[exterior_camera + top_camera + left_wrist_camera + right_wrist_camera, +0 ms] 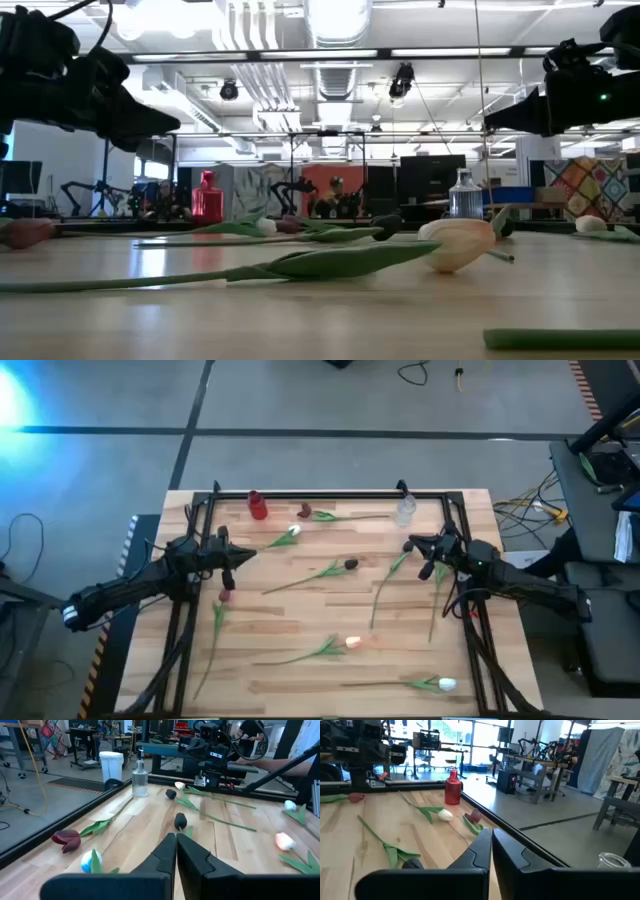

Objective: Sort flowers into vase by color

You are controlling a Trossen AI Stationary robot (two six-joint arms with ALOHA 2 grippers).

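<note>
While both arms are held above the table, the left gripper (236,554) and the right gripper (413,545) are seen clenched on nothing (fingers pressed together in both wrist views); the flowers (330,571) are scattered flat across the wooden table (300,670); a red vase (258,506) and a clear vase (405,510) are stood at the far edge, both without flowers.

Wooden table (300,670), scattered tulips (318,574), red vase (258,507), clear vase (405,510)
</note>
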